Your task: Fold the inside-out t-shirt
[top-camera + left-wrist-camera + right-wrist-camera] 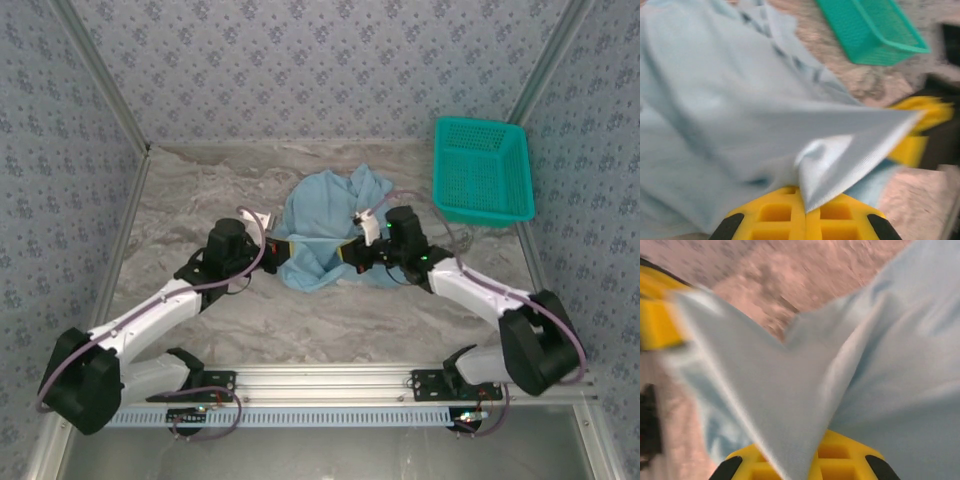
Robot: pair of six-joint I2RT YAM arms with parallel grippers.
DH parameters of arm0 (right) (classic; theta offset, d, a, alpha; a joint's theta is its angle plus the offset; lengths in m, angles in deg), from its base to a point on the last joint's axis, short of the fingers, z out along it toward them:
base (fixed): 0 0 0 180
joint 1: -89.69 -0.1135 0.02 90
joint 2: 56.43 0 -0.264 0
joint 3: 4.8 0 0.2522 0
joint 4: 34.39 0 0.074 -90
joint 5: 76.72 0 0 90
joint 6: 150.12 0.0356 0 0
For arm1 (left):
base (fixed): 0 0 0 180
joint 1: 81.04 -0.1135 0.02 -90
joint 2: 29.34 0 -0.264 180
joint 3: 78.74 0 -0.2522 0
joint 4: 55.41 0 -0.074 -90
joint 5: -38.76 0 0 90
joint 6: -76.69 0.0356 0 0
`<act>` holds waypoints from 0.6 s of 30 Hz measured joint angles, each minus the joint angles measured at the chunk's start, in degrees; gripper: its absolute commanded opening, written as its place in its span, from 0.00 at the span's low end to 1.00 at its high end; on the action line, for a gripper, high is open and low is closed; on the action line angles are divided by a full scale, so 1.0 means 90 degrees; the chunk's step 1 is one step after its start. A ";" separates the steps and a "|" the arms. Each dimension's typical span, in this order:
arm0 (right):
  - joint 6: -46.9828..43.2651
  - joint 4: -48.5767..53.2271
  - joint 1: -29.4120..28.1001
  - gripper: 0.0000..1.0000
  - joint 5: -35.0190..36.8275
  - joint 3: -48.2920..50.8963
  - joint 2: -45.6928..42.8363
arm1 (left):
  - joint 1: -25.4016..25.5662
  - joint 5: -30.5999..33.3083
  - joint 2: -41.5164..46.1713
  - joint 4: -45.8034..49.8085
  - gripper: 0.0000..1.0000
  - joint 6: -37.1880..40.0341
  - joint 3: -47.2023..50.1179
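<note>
The inside-out t-shirt [325,215], light blue and crumpled, lies mid-table between both arms. My left gripper [278,248] is at its left edge, shut on the fabric: in the left wrist view a hemmed fold of the t-shirt [850,155] comes out from between the closed yellow jaws of my left gripper [805,212]. My right gripper [352,252] is over the middle of the shirt, shut on cloth too; in the right wrist view a taut point of the t-shirt [805,405] runs down into my right gripper [802,465].
A teal mesh basket [482,170] stands at the back right, also seen in the left wrist view as the basket [870,30]. The marbled table [330,310] lies bare in front of the shirt. Patterned walls enclose the table on three sides.
</note>
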 measured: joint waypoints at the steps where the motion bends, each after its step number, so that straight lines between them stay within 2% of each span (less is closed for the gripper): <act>1: 0.0180 -0.0172 0.0075 0.00 -0.0311 0.0102 -0.0160 | 0.0005 0.0136 -0.0124 0.0092 0.02 -0.0007 -0.0053; 3: 0.0452 -0.0413 0.0112 0.00 -0.0775 0.0223 -0.0284 | 0.0044 0.0316 -0.0323 0.0270 0.10 -0.0027 -0.0204; 7: 0.0884 -0.0763 0.0141 0.00 -0.1343 0.0306 -0.0291 | 0.0087 0.0908 -0.0520 0.0695 0.36 -0.0034 -0.0563; 10: 0.1146 -0.1020 0.0175 0.00 -0.1469 0.0306 -0.0279 | 0.0323 0.1477 -0.0476 0.1010 0.47 0.0036 -0.0709; 14: 0.1418 -0.1224 0.0209 0.00 -0.1481 0.0304 -0.0138 | 0.0913 0.2166 -0.0012 0.1404 0.55 0.0245 -0.0695; 18: 0.1642 -0.1362 0.0221 0.00 -0.1472 0.0304 0.0027 | 0.1433 0.2511 0.0806 0.1423 0.56 0.0629 -0.0469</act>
